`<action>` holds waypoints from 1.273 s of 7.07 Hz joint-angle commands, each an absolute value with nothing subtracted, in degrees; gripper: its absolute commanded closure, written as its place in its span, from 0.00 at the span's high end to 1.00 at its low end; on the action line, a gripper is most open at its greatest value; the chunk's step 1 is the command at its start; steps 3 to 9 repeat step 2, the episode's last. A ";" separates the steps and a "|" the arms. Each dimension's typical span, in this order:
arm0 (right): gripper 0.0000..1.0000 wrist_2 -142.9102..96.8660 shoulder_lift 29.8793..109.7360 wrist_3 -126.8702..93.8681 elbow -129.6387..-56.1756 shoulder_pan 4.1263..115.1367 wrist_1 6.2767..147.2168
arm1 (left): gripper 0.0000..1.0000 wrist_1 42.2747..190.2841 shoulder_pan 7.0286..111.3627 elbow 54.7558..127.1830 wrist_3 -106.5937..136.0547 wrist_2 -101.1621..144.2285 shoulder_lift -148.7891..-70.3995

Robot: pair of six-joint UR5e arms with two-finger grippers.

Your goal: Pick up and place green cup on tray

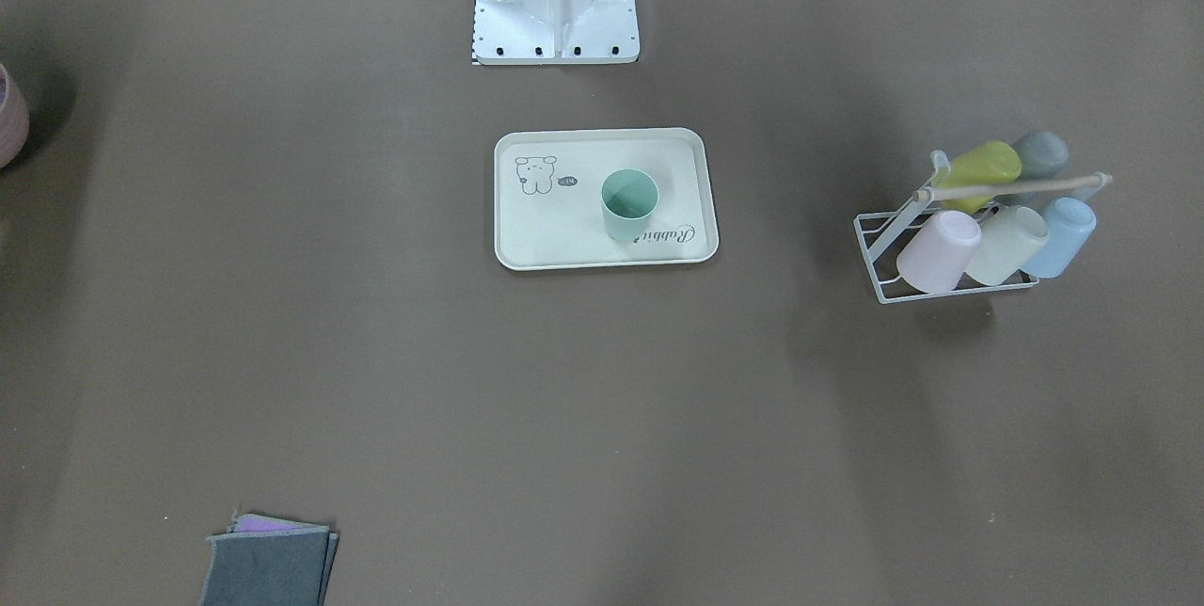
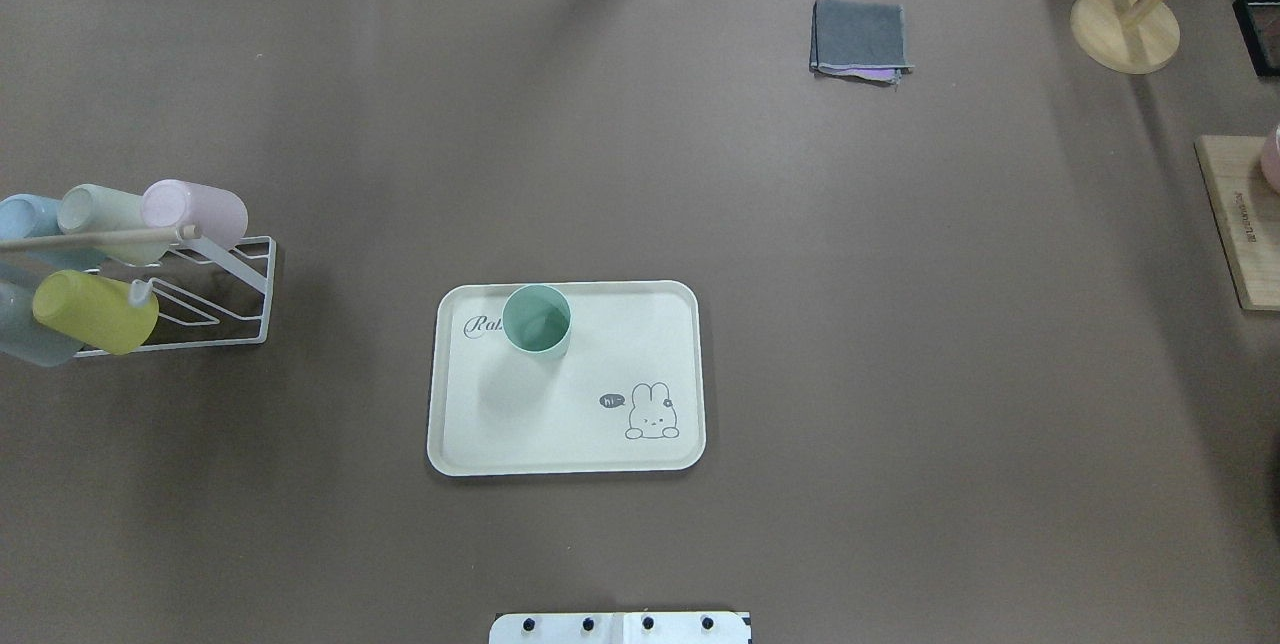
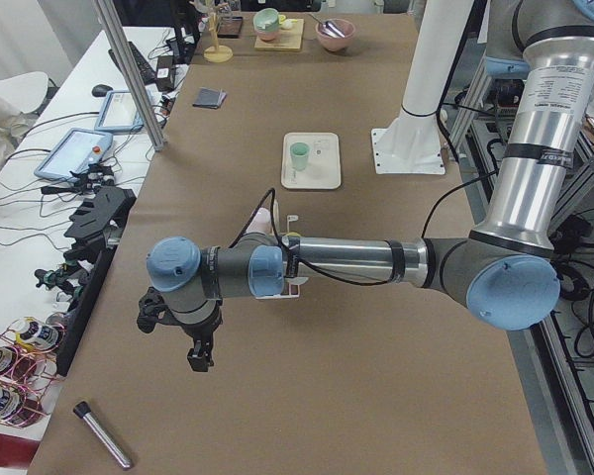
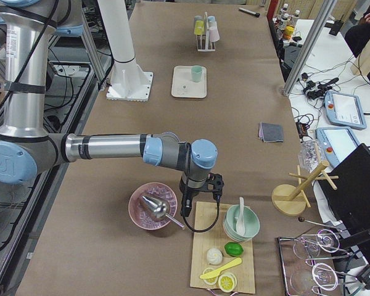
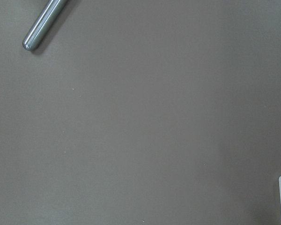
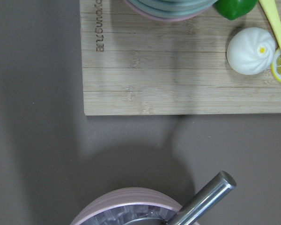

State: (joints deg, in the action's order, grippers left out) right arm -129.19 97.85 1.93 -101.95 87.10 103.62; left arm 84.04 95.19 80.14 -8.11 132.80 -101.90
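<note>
The green cup stands upright on the cream tray, over the "Rabbit" script. It also shows in the overhead view at the far left part of the tray, and small in the side views. No gripper is near it. My left gripper hangs over bare table at the table's left end. My right gripper hangs at the right end, between a pink bowl and a wooden board. I cannot tell whether either is open or shut.
A white wire rack with several pastel cups stands left of the tray. A folded grey cloth lies far right. A wooden board with food, a pink bowl and a metal tube lie at the ends.
</note>
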 commanded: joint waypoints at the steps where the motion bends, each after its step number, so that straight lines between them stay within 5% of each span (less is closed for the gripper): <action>1: 1.00 -129.20 97.82 1.93 -101.87 87.01 103.62 | 0.97 84.11 95.19 80.33 -7.74 132.80 -102.04; 9: 1.00 -129.20 97.74 1.93 -101.87 87.10 103.62 | 0.97 84.02 95.19 80.68 -7.47 133.15 -102.22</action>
